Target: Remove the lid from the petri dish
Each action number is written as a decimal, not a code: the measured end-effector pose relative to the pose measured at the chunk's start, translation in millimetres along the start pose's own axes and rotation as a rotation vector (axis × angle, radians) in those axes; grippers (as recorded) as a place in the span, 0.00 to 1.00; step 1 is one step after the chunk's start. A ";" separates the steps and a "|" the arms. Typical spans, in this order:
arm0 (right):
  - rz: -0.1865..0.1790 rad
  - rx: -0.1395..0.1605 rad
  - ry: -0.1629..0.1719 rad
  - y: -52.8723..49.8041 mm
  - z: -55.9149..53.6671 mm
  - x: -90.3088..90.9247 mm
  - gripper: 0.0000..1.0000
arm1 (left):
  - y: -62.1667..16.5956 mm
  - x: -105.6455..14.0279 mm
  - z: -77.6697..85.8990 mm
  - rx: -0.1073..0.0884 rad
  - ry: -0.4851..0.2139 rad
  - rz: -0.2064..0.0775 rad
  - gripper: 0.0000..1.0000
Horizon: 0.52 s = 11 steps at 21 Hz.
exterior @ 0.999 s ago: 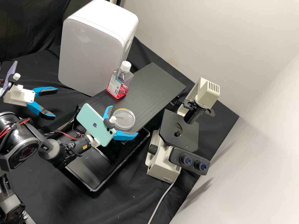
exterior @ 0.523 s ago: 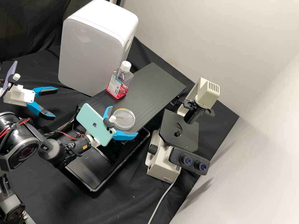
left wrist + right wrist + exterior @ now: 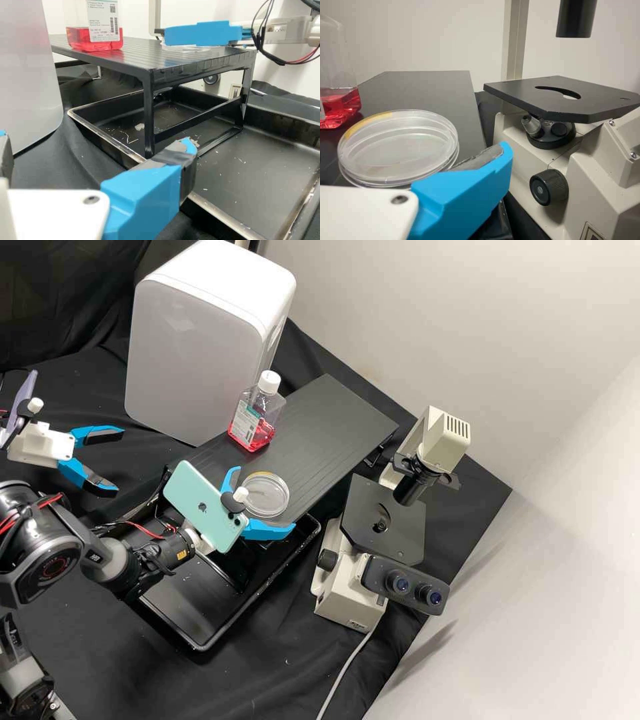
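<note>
Centrally, petri dish (image 3: 265, 495) on black rack (image 3: 333, 420); white wall (image 3: 467, 320) behind.

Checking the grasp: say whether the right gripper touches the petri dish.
Cannot tell. In the high view the right gripper flanks the petri dish closely; in the right wrist view one finger hides its rim.

white box (image 3: 200, 340); red-liquid flask (image 3: 255, 415) on raised shelf (image 3: 327, 427); microscope (image 3: 383, 533); black tray (image 3: 193, 603)

2 grippers (image 3: 117, 462) (image 3: 263, 501); 1 ea: petri dish (image 3: 267, 492), flask (image 3: 253, 419), microscope (image 3: 353, 600), prob. tray (image 3: 193, 603).
</note>
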 end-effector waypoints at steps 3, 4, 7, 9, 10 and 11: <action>0.000 0.000 0.000 0.0 0.0 0.0 1.00 | 0.0 0.0 0.0 0.000 0.000 0.000 1.00; 0.000 0.000 0.000 0.0 0.0 0.0 1.00 | 0.0 0.0 0.0 0.000 0.000 0.000 1.00; 0.000 -0.002 0.000 0.0 0.0 0.0 0.00 | 0.0 0.0 0.0 0.000 0.000 0.000 1.00; -0.002 -0.024 0.002 -0.8 -0.7 0.0 0.00 | 0.0 0.0 0.0 0.000 0.000 0.000 1.00; -0.003 -0.025 0.006 -1.3 -1.5 -0.1 0.00 | 0.0 0.0 0.0 0.000 0.000 0.000 1.00; 0.006 -0.033 0.019 -0.6 -3.1 -0.8 0.00 | 0.0 0.0 0.0 0.000 0.000 0.000 1.00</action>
